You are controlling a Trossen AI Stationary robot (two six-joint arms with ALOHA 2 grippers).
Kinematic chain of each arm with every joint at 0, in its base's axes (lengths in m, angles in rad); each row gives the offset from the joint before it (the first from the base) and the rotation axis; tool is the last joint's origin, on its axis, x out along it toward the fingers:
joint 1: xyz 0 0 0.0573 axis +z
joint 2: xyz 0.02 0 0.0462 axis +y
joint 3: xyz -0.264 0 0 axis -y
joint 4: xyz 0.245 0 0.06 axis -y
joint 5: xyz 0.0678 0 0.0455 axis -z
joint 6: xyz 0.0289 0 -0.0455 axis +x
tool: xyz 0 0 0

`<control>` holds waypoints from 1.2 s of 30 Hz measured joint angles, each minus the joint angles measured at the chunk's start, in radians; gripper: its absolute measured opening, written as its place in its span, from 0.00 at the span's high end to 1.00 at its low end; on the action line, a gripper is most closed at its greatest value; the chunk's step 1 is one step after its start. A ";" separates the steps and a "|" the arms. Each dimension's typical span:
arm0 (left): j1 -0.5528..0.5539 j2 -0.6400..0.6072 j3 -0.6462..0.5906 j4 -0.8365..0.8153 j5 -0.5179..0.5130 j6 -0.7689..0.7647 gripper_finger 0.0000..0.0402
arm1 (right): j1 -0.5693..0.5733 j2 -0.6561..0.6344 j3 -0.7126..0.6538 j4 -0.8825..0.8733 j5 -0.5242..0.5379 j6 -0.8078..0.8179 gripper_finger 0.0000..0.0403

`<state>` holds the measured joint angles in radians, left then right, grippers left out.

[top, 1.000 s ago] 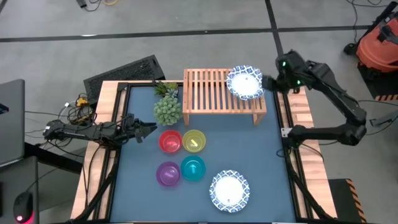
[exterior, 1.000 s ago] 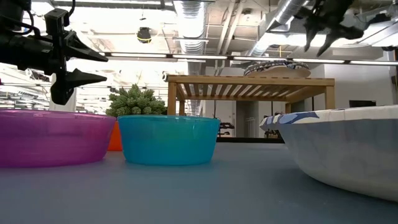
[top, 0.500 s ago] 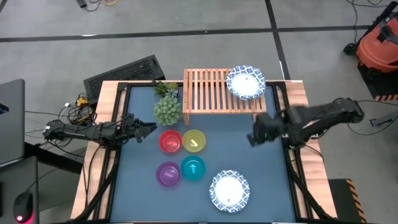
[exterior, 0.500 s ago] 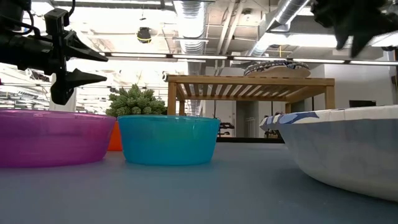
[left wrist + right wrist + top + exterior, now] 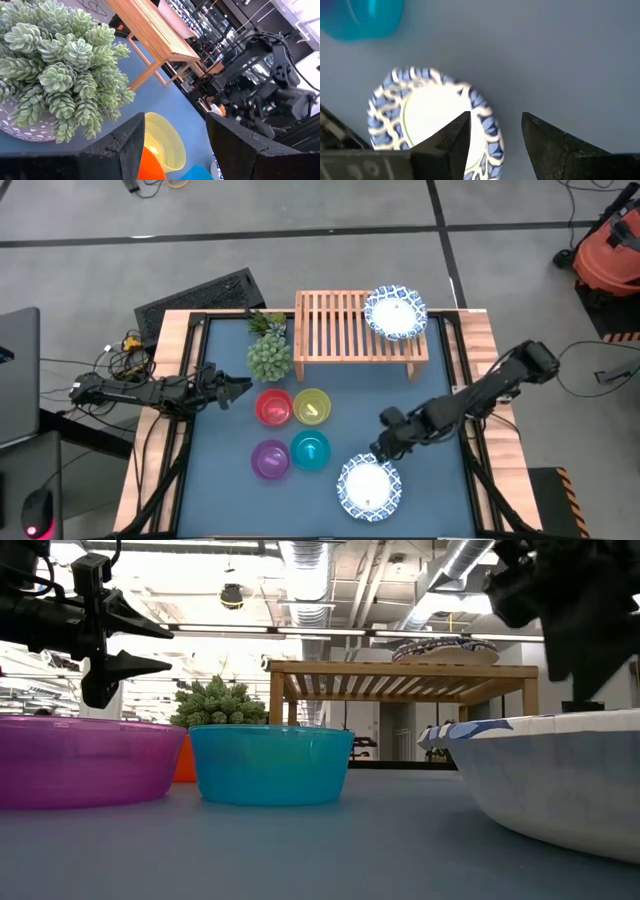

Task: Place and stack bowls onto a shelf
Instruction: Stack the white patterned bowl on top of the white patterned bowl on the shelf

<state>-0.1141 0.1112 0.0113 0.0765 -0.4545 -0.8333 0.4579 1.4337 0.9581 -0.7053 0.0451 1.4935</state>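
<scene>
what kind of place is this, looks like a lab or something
Most likely a robotics lab or workshop. Exposed ceiling ducts run overhead, loose cables trail on the grey floor beside the table, and an orange shop vacuum stands nearby. The blue-topped table has two robot arms mounted at it.

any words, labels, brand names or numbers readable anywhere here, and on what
None can be read in any view.
White bowls: only a blue rim pattern, no lettering.
Plant pot: pale decorative marks, not letters.
Shelf, coloured bowls and the orange machine off the table show no legible label.
Right gripper, open above the near white bowl, carries no visible marking.
</scene>
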 joint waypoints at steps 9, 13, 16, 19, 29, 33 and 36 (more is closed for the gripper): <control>0.000 0.000 0.000 0.000 0.000 0.000 0.51 | 0.024 0.080 0.000 0.089 -0.073 -0.080 0.50; 0.000 0.000 0.000 0.000 -0.002 0.008 0.51 | 0.034 0.079 0.000 0.061 -0.073 -0.104 0.50; 0.000 0.000 0.000 0.000 -0.003 0.010 0.51 | 0.040 0.079 0.000 0.048 -0.073 -0.116 0.50; 0.000 0.000 0.000 0.000 -0.002 0.010 0.51 | 0.042 0.079 0.000 0.054 -0.074 -0.119 0.50; 0.000 0.000 0.000 0.000 0.004 0.028 0.51 | 0.044 0.158 0.002 0.115 -0.158 -0.161 0.50; 0.000 0.002 0.000 -0.001 0.004 0.028 0.51 | 0.045 0.192 0.006 0.124 -0.180 -0.156 0.52; 0.000 0.002 0.000 0.000 0.003 0.028 0.51 | 0.044 0.191 0.012 0.126 -0.179 -0.156 0.60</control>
<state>-0.1141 0.1131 0.0113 0.0762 -0.4511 -0.8055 0.5019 1.6245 0.9703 -0.5789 -0.1343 1.3373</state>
